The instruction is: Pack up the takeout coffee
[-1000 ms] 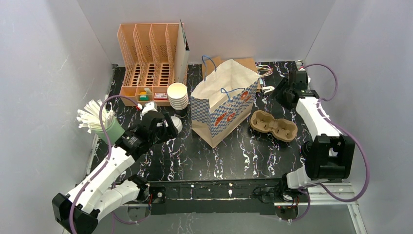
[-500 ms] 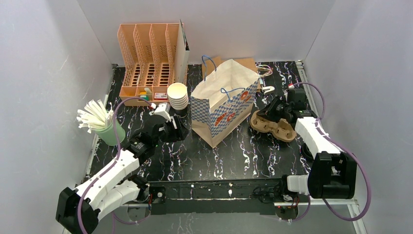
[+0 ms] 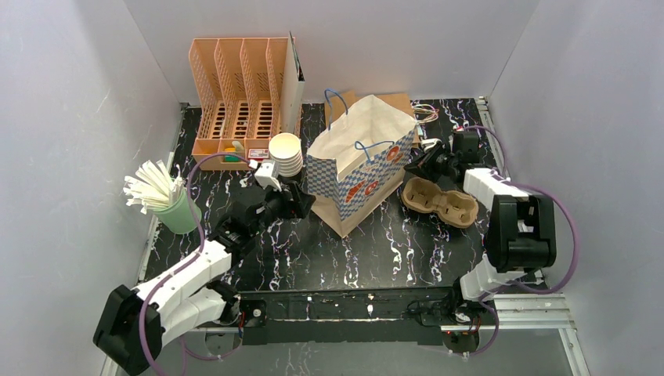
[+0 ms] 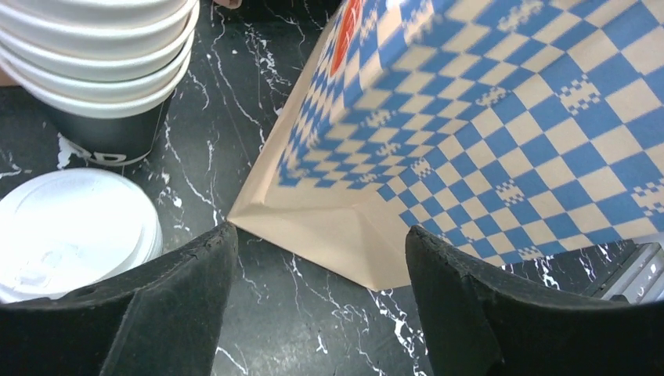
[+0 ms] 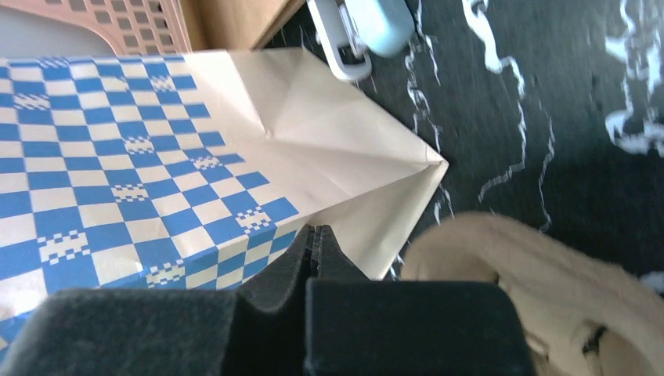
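Nothing is packed yet: tray (image 3: pixel 440 201) is seen empty beside bag (image 3: pixel 356 160). Lidded cup (image 4: pixel 70 227) sits just beside the spread, empty left gripper (image 4: pixel 317 235). Right gripper (image 5: pixel 315 235) is clenched at the bag edge.

The top camera looks down from above and behind; both wrist cameras sit low, close on the checkered bag (image 4: pixel 485 117).

A black table (image 3: pixel 376 251), veined in white like marble, is enclosed on three sides by plain pale grey panels: a left wall (image 3: pixel 70 117), a back wall (image 3: pixel 391 47) and a right wall (image 3: pixel 587 117). Soft, even light is cast throughout. A metal rail (image 3: pixel 532 313) is fixed along the near edge.
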Available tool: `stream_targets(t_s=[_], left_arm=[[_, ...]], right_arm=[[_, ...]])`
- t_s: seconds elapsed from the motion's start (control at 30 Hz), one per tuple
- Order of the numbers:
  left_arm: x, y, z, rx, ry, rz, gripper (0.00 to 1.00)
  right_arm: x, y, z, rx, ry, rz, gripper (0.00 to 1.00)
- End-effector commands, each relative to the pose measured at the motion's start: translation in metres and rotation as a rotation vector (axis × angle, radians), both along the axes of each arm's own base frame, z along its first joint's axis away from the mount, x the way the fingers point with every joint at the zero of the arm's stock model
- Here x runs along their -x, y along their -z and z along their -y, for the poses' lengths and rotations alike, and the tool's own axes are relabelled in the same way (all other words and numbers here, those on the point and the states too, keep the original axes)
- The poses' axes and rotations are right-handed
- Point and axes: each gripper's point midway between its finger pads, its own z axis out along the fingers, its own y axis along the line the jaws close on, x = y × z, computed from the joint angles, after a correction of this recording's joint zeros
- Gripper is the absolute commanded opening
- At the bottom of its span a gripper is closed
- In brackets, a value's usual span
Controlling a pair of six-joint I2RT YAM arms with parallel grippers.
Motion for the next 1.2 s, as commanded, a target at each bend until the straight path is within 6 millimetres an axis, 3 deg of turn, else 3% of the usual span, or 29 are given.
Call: stream_targets(t_s=[0.0,0.2,0.4,0.63,0.83,0.93,1.07,1.17], left_arm=[[-0.013,-0.012,0.011,0.017,0.036,0.093,0.77],[-0.024,-0.003,0.021,-0.005,0.061,0.09,0.79],[-0.018,0.001,0.052,0.058,0.198,0.048,0.72],[0.015,-0.008,0.087,0.112,0.36,0.03,0.68],[0.052,-0.011,0.112,0.106,0.441,0.025,0.7],[0.057,-0.017,0.095,0.089,0.376,-0.004,0.77],[0.053,-0.048,0.045,0.028,0.177,0.036,0.84],[0.054,-0.057,0.011,-0.053,0.056,-0.01,0.86]], right_arm=[[-0.045,-0.031,-0.002,-0.016,0.006,0.127,0.01],[-0.071,-0.029,-0.004,-0.022,-0.004,0.137,0.01],[-0.085,-0.036,-0.005,-0.002,-0.025,0.155,0.01],[-0.076,-0.056,0.002,0.052,-0.016,0.193,0.01],[-0.05,-0.079,0.018,0.15,0.023,0.228,0.01],[-0.034,-0.098,0.027,0.214,0.038,0.257,0.02],[-0.007,-0.125,0.04,0.292,0.061,0.312,0.07],[0.013,-0.138,0.041,0.31,0.053,0.34,0.08]])
